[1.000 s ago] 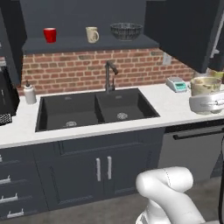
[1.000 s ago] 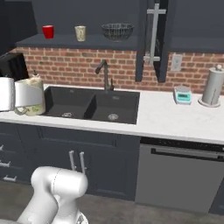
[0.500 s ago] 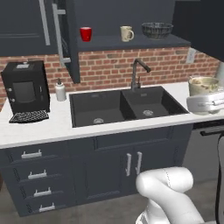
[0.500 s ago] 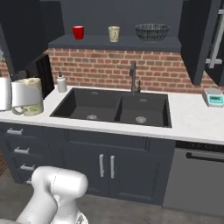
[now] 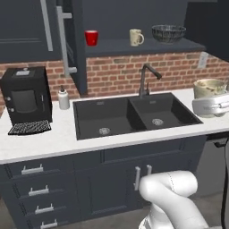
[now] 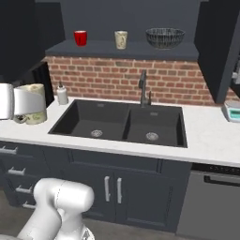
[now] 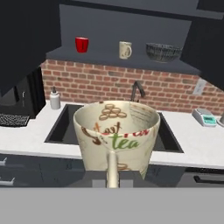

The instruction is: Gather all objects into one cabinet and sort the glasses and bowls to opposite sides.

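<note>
Overhead, one red cup [image 5: 91, 37], one shelf mug [image 5: 136, 37], one bowl [image 5: 168, 33], fingers [image 7: 112, 181] pinching a second mug [image 7: 116, 138].

On the shelf [image 6: 117, 49] above the sink [image 6: 123, 123], cup [image 6: 80, 38] left, mug [image 6: 121, 40] middle, bowl [image 6: 165, 38] right.

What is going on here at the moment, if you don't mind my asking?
The robot's end effector carries a beige mug printed with "tea" in front of the kitchen sink. On the open shelf above the brick wall stand a red cup, a beige cup and a dark patterned bowl, left to right. A black coffee machine stands on the counter to the left of the sink.
</note>
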